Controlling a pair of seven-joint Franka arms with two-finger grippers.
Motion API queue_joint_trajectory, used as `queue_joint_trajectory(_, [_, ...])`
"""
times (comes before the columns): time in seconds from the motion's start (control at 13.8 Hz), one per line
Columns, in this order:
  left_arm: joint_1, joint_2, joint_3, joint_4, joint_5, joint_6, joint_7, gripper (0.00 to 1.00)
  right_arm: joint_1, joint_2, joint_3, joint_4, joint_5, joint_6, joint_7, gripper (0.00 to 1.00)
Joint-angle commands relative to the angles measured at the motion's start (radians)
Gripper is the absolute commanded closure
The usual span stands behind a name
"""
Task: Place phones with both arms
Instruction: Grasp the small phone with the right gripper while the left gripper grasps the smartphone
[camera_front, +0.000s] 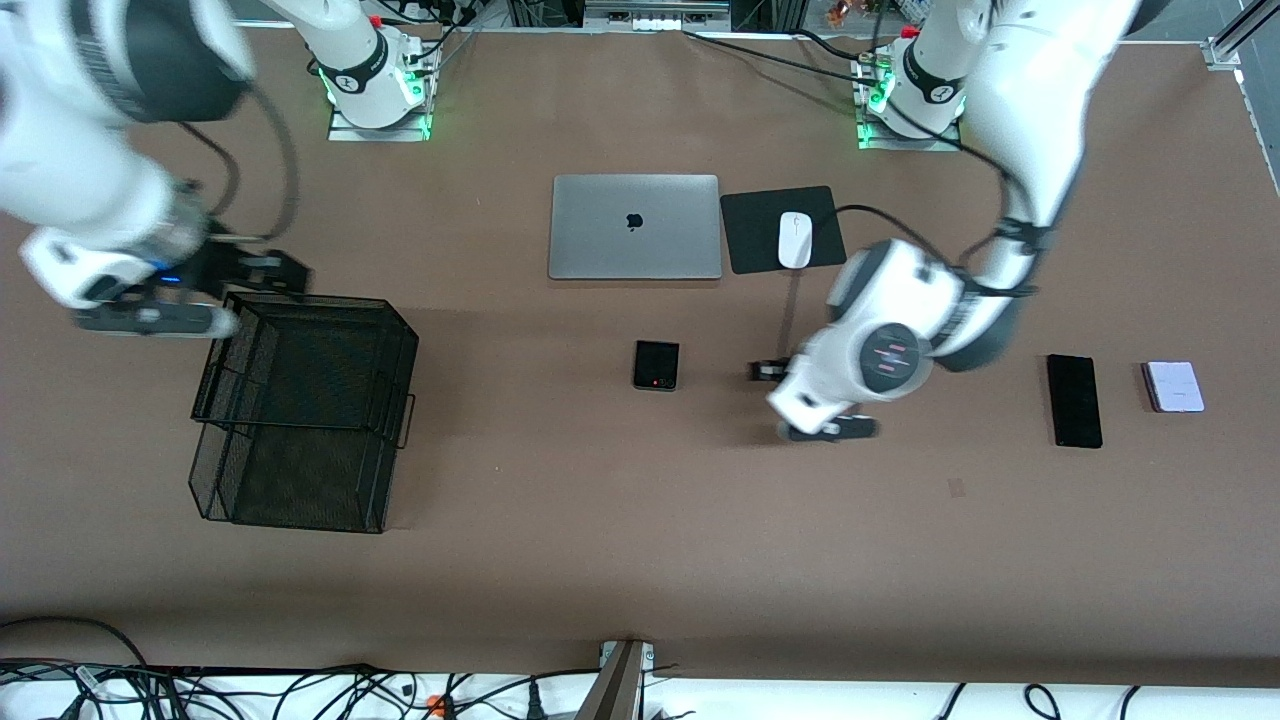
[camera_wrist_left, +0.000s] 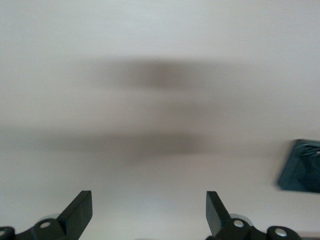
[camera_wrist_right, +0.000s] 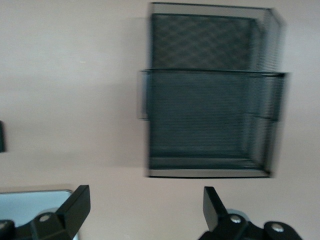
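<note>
Our left hand (camera_front: 765, 371), fingers apart, hovers beside the small black phone (camera_front: 656, 365); right hand (camera_front: 285, 275), fingers apart, hangs over the tray (camera_front: 300, 410).

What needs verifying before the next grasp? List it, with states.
1. Left gripper open, empty: ok.
2. Right gripper open, empty: ok.
3. Left gripper over the small black phone: not ok, it hangs over bare table beside it.
4. Long black phone and lilac phone lying flat, apart: ok.
5. Mesh tray free of phones: ok.
6. Right gripper over the tray: not ok, at its edge.
</note>
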Motion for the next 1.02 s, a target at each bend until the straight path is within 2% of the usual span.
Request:
queue_joint_trajectory(0.0, [0.056,-0.054,0.012,-0.036,0.097,-0.126,0.076,0.00,0.167,0.131,-0.010,0.091,0.040,0.052,0.236,0.00])
queue_joint_trajectory(0.15, [0.109,-0.060,0.016,-0.067,0.276,-0.160,0.084,0.00,0.285,0.270,-0.010,0.218,0.045,0.086,0.401,0.00])
queue_joint_trajectory(0.36, [0.229,-0.045,0.016,-0.098,0.311,-0.127,0.096,0.00,0.436,0.456,-0.012,0.384,0.043,0.153,0.636,0.00])
queue_joint_trajectory(0.51, [0.351,-0.026,0.019,-0.166,0.335,0.015,0.126,0.00,0.489,0.522,-0.012,0.397,0.045,0.254,0.777,0.00])
queue_joint_trajectory(0.73, [0.477,0.011,0.019,-0.208,0.531,0.212,0.261,0.00,0.514,0.605,-0.012,0.391,0.029,0.343,0.819,0.00])
queue_joint_trajectory(0.95, [0.600,0.052,0.009,-0.208,0.530,0.306,0.388,0.00,0.551,0.698,-0.013,0.377,-0.023,0.470,0.828,0.00])
